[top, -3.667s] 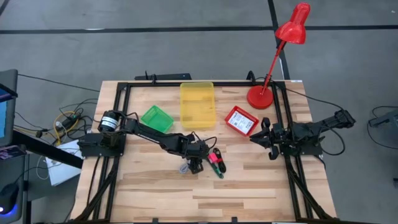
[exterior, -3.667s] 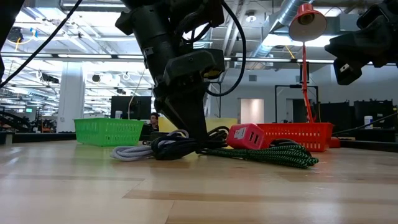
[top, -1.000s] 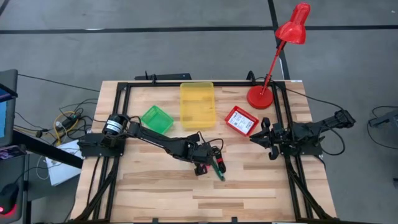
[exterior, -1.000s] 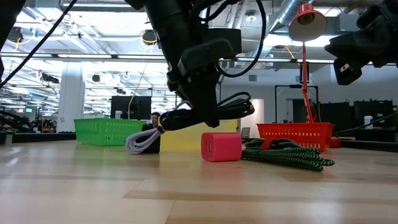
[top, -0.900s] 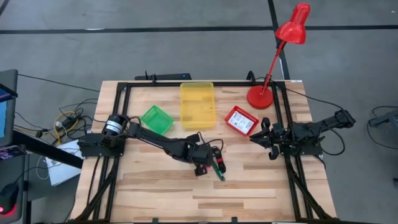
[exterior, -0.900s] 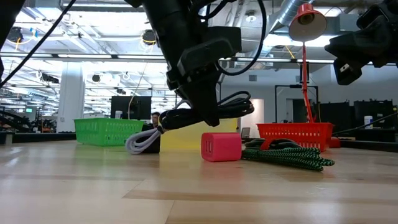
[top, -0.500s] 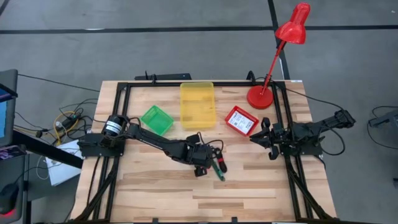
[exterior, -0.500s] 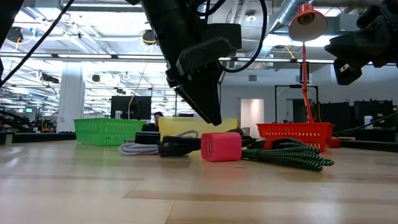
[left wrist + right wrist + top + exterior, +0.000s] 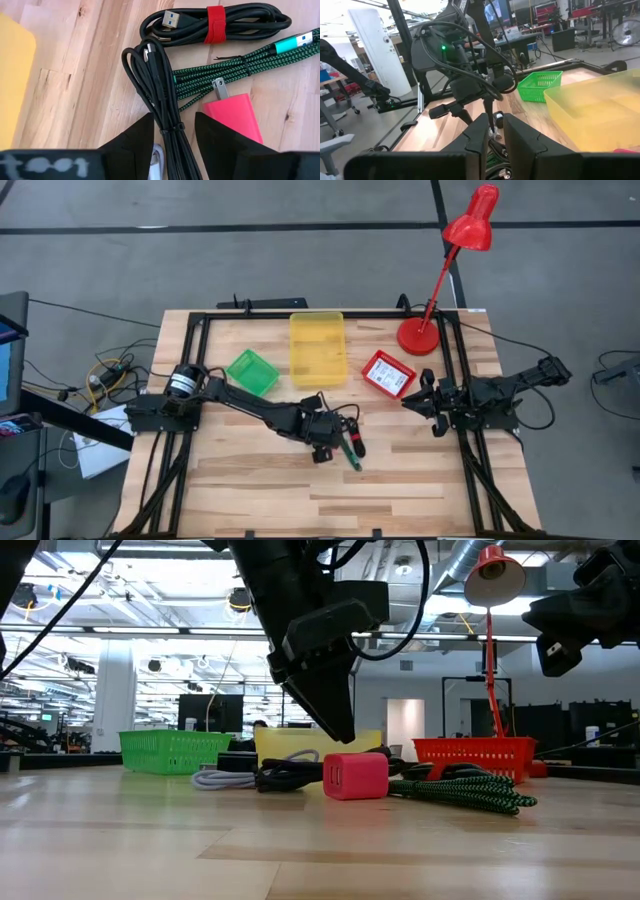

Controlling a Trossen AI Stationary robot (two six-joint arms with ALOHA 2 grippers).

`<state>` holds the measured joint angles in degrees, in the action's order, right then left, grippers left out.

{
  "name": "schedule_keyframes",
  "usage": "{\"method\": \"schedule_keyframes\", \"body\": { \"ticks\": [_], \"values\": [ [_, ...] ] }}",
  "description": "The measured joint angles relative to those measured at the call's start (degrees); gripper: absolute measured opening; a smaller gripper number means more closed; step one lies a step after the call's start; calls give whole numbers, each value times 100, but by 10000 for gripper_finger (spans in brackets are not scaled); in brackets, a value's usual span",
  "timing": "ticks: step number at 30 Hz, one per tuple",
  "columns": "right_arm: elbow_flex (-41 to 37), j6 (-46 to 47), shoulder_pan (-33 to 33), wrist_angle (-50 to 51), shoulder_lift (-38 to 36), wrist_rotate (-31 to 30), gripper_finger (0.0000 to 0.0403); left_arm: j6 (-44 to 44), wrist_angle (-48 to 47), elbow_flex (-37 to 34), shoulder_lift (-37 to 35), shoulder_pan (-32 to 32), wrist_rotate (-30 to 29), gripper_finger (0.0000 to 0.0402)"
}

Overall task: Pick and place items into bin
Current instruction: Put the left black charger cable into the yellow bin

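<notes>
Several coiled cables and a charger lie in a heap mid-table. The heap holds a black cable coil, a black USB cable with a red strap, a green braided cable, a pink charger block and a white cable. My left gripper is open and hovers just above the black coil, one finger on each side of it, touching nothing. My right gripper waits shut at the table's right, near the red bin.
Three bins stand along the far half: a green basket, a yellow bin and a red basket. A red desk lamp stands at the far right. Bare wood lies toward the near edge.
A second ago the black cable coil hung lifted in my left gripper, its white end trailing on the table. The gripper has let go. The coil has fallen and now lies flat beside the pink charger, with the gripper still above it.
</notes>
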<state>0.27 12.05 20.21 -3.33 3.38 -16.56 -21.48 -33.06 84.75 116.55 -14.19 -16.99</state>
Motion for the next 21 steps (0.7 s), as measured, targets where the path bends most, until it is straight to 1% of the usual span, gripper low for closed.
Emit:
{"method": "schedule_keyframes", "body": {
  "ticks": [4, 8, 11, 21],
  "values": [
    [0, 1, 2, 1, 0, 0, 54, 60, -1, 0, 0, 89, 53, 132],
    [-1, 0, 2, 2, 0, 0, 54, 123, 28, 6, 72, 187, 415, 132],
    [-2, -1, -1, 2, 0, 0, 54, 129, 129, 2, 185, 217, 570, 132],
    [0, 1, 2, -1, -2, 0, 54, 127, 83, -9, 258, 260, 676, 132]
  ]
}}
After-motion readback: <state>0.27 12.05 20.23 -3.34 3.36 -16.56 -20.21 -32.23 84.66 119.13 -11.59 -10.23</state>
